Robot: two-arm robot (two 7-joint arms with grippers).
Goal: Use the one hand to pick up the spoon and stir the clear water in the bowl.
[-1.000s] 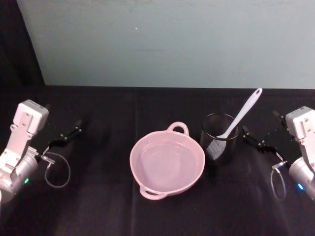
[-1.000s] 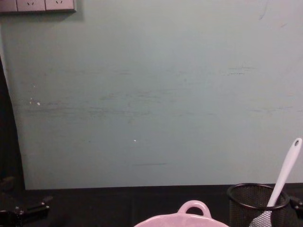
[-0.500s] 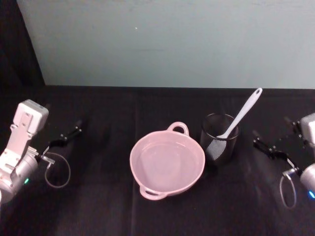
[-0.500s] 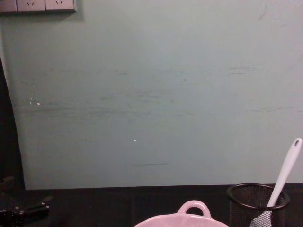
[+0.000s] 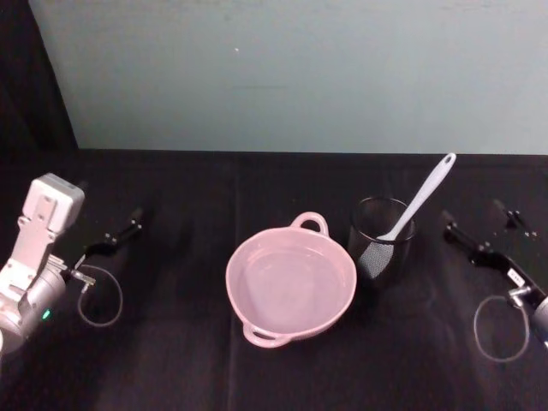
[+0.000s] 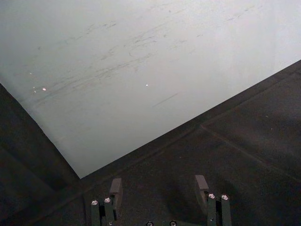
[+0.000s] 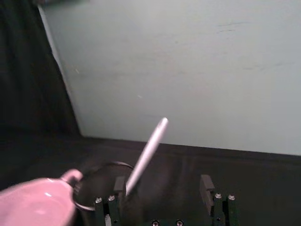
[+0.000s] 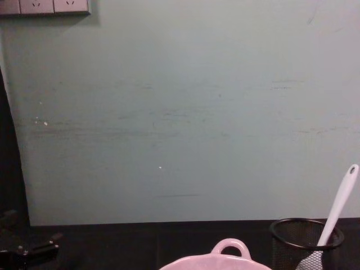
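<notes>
- Writing: none can be read. The right gripper (image 7: pixel 162 186) carries a small white tag, too small to make out, and a row of white sockets (image 8: pixel 45 5) sits high on the wall (image 8: pixel 180 112), cut off by the edge.
- One spoon (image 5: pixel 419 199): slim, white, plastic, with an oval hole at the handle end. It stands slanted in the cup (image 5: pixel 382 241), head down, handle leaning far and right.
- One cup: black wire mesh, round, just right of the bowl (image 5: pixel 291 282).
- One bowl: glossy pale pink, round, with two small loop handles (one far, one near-left). A faint ring inside shows clear liquid. It stands mid-table on the black cloth (image 5: pixel 188 360).
- Two grippers, black and blocky, each with two fingers.
- The right gripper sits right of the cup, apart from the spoon, its fingers spread wide and holding nothing.
- The left gripper (image 6: pixel 158 186) rests at the far left, well apart from the bowl, fingers also spread, with a white arm block (image 5: pixel 47 214) behind it.
- The wall is matte pale green and lightly scuffed.
</notes>
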